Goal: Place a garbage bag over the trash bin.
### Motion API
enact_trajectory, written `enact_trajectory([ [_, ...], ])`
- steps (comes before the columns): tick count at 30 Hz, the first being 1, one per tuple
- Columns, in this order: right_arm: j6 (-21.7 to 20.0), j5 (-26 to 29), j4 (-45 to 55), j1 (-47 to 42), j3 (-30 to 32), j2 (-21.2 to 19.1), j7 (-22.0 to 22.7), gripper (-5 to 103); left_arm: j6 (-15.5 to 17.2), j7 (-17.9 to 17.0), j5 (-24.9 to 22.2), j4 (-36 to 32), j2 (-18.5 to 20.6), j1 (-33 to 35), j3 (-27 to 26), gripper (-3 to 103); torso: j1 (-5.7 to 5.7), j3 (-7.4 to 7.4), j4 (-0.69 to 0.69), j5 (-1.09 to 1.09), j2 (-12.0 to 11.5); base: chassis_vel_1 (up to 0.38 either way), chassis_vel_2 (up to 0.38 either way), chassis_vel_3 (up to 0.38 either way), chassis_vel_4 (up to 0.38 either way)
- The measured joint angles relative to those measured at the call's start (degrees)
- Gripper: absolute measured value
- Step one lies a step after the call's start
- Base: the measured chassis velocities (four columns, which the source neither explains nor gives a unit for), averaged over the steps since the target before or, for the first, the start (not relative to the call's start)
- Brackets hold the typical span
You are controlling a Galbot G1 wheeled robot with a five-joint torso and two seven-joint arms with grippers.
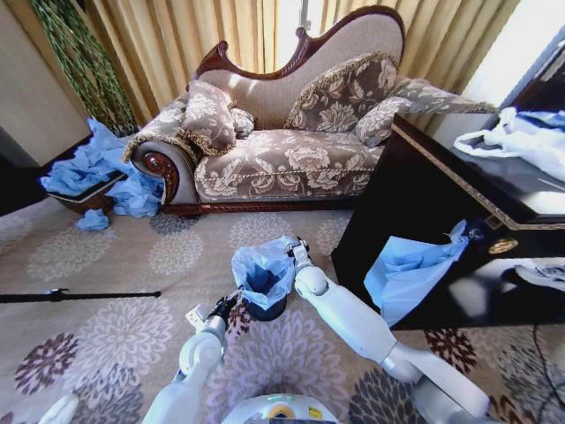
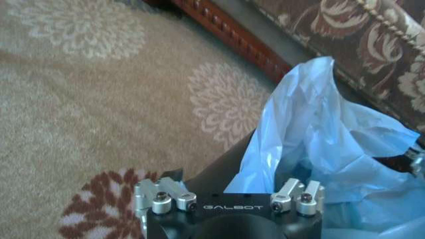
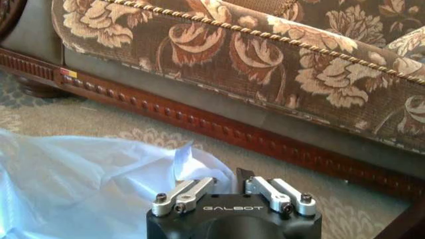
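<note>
The garbage bag (image 1: 262, 269) covers most of the trash bin (image 1: 267, 309); only the bin's dark lower part shows under the plastic, and its rim is hidden. The fingertips of the left gripper (image 1: 231, 302) are too small to judge in the head view, but in the left wrist view the fingers show above the gripper body. The right gripper (image 1: 295, 250) is nearly closed on the bag's edge. The picture edge cuts the dark cabinet (image 1: 441, 190) at the right.

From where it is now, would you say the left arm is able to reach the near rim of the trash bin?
Probably yes. The left end effector is already at the near side of the trash bin, with bare carpet around it. Only the garbage bag draped over the rim lies between.
</note>
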Motion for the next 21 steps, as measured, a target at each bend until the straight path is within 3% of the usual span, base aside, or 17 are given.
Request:
enact_trajectory([
  [1, 0.0, 0.0, 0.0, 0.0, 0.0, 0.0, 0.0, 14, 0.0, 0.0, 0.0, 0.0, 0.0, 0.0, 0.0, 89, 0.0, 0.0, 0.0, 0.0, 0.0, 0.0, 0.0, 0.0, 0.0],
  [4, 0.23, 0.0, 0.06, -0.08, 0.2, -0.47, -0.05, 2, -0.01, 0.37, 0.07, 1.33, -0.43, -0.57, 0.31, 74, 0.0, 0.0, 0.0, 0.0, 0.0, 0.0, 0.0, 0.0, 0.0],
  [5, 0.23, 0.0, 0.06, -0.08, 0.2, -0.47, -0.05, 2, -0.01, 0.37, 0.07, 1.33, -0.43, -0.57, 0.31, 74, 0.0, 0.0, 0.0, 0.0, 0.0, 0.0, 0.0, 0.0, 0.0],
  [12, 0.62, -0.07, 0.2, -0.31, 0.49, -0.81, -0.45, 0, -0.14, 1.14, 0.31, 2.09, -0.71, -0.69, 0.28, 41, 0.0, 0.0, 0.0, 0.0, 0.0, 0.0, 0.0, 0.0, 0.0],
  [20, 1.05, -0.16, 0.17, -0.57, 0.56, -0.99, -0.53, 0, -0.34, 1.77, 0.49, 2.56, -0.85, -1.54, 0.32, 19, 0.0, 0.0, 0.0, 0.0, 0.0, 0.0, 0.0, 0.0, 0.0],
  [21, 1.07, -0.17, 0.22, -0.6, 0.56, -1.11, -0.52, 0, -0.35, 1.94, 0.53, 2.56, -0.85, -1.7, 0.36, 8, 0.0, 0.0, 0.0, 0.0, 0.0, 0.0, 0.0, 0.0, 0.0],
])
